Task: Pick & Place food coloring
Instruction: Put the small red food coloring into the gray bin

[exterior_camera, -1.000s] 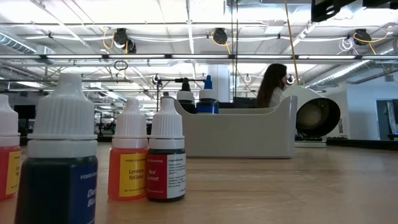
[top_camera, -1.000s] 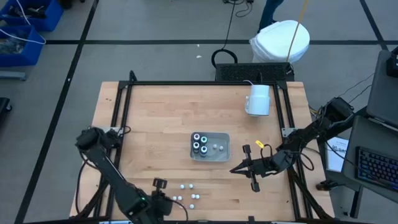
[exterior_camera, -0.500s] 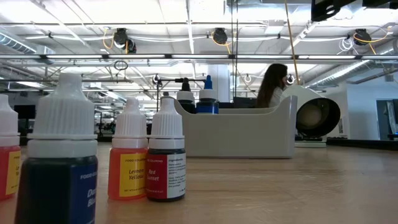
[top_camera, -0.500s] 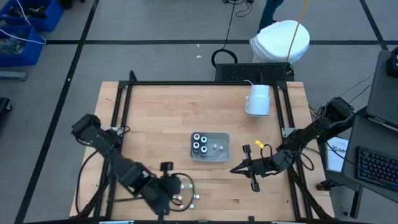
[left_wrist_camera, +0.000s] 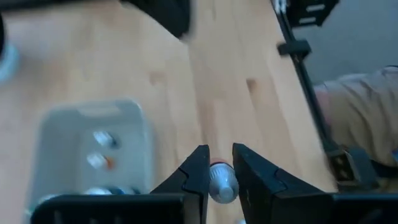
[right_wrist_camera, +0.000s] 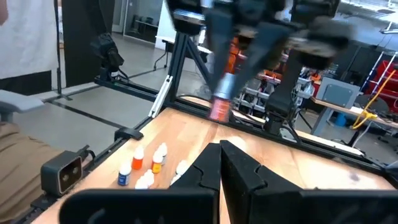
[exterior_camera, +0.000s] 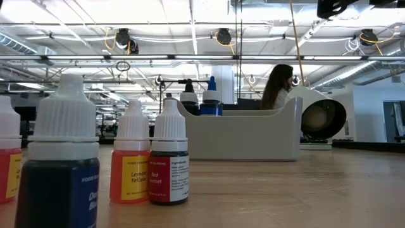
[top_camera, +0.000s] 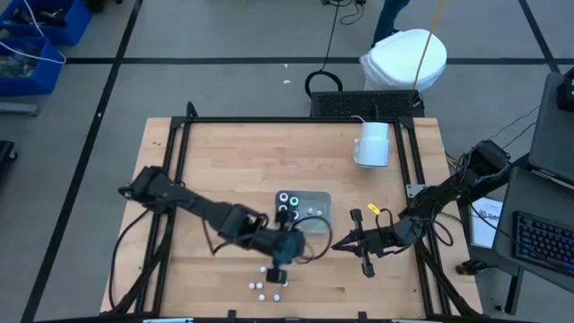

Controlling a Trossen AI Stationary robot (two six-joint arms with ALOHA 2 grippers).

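From above, you see the left gripper just beside the tray, clamped on one bottle. The tray holds four pots and two bottles. Eight bottles stand near the table's front edge.

At table level, you count four bottles (the leftmost half cut off).

The left wrist confirms the grip.

The right gripper rests closed, empty.
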